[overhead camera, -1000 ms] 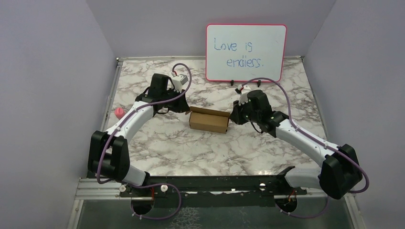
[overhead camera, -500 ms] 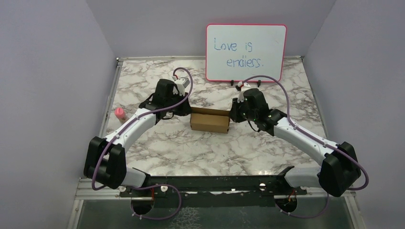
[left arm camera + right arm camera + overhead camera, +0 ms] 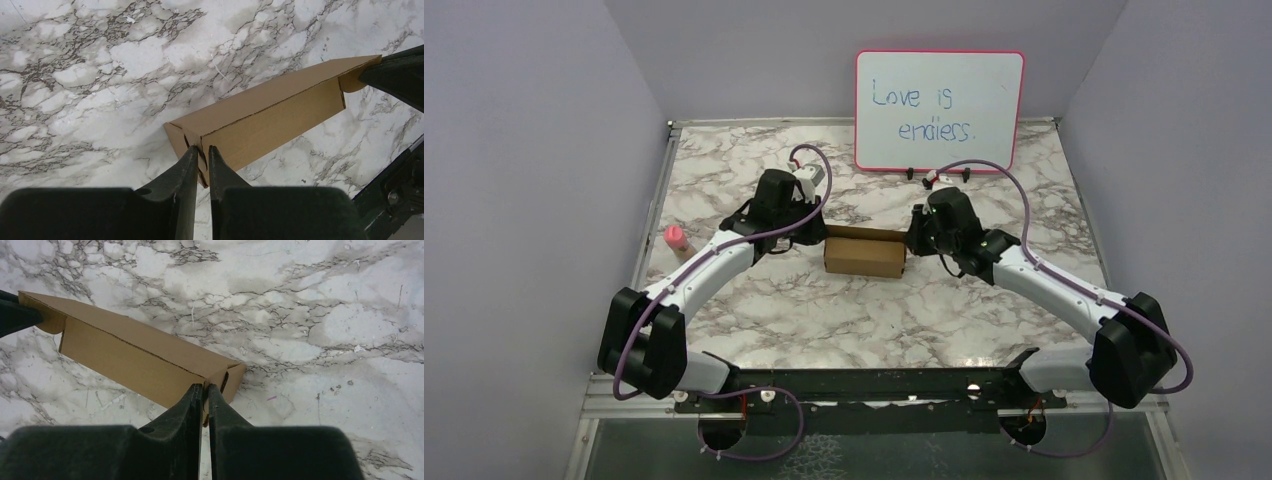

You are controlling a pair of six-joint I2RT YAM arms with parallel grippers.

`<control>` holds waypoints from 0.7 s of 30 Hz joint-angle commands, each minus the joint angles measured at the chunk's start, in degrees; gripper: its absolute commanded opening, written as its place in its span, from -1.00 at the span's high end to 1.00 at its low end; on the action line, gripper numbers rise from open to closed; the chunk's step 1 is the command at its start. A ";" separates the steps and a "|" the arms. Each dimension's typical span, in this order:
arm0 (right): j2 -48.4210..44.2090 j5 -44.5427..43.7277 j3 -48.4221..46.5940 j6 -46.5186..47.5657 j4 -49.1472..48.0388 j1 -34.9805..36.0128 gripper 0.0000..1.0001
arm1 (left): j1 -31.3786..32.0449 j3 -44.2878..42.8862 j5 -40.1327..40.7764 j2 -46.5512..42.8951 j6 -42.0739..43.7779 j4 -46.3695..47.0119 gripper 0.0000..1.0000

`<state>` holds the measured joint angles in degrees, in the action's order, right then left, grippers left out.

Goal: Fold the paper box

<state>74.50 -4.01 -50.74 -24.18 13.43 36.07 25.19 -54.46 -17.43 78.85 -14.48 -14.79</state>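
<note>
The paper box (image 3: pixel 864 255) is a small brown cardboard box lying crosswise at mid-table. My left gripper (image 3: pixel 820 238) is at its left end and my right gripper (image 3: pixel 911 240) is at its right end. In the left wrist view the left gripper (image 3: pixel 201 150) is shut on the end flap at the near corner of the box (image 3: pixel 270 117). In the right wrist view the right gripper (image 3: pixel 205 387) is shut on the end flap at the other corner of the box (image 3: pixel 130 360). Each wrist view shows the opposite gripper's dark fingers at the far end.
A pink-framed whiteboard (image 3: pixel 939 110) stands at the back, just behind the right arm. A small pink object (image 3: pixel 674 238) lies near the table's left edge. Purple walls close in the marble table (image 3: pixel 824 300) on three sides.
My left arm has barely moved and its gripper is still at the box's left end. The right gripper has barely moved. The box has stayed in about the same place.
</note>
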 commanded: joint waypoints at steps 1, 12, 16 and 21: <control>1.38 -2.71 -1.45 -4.02 1.17 1.21 0.74 | 0.78 1.02 0.91 -1.43 -0.98 1.47 0.72; 1.96 -6.36 -1.09 -4.76 1.52 2.77 0.74 | 1.44 1.87 1.59 -1.92 -1.39 2.04 0.72; 1.37 -6.79 -0.18 -4.38 1.15 2.94 0.74 | 1.50 2.23 2.02 -2.41 -1.47 2.28 0.72; 1.05 -6.65 0.59 -4.13 0.31 3.10 0.74 | 1.74 2.86 2.05 -2.65 -2.12 2.81 0.72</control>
<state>75.81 -9.67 -50.92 -28.03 13.72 38.37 26.13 -52.38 -15.86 77.78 -15.51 -13.52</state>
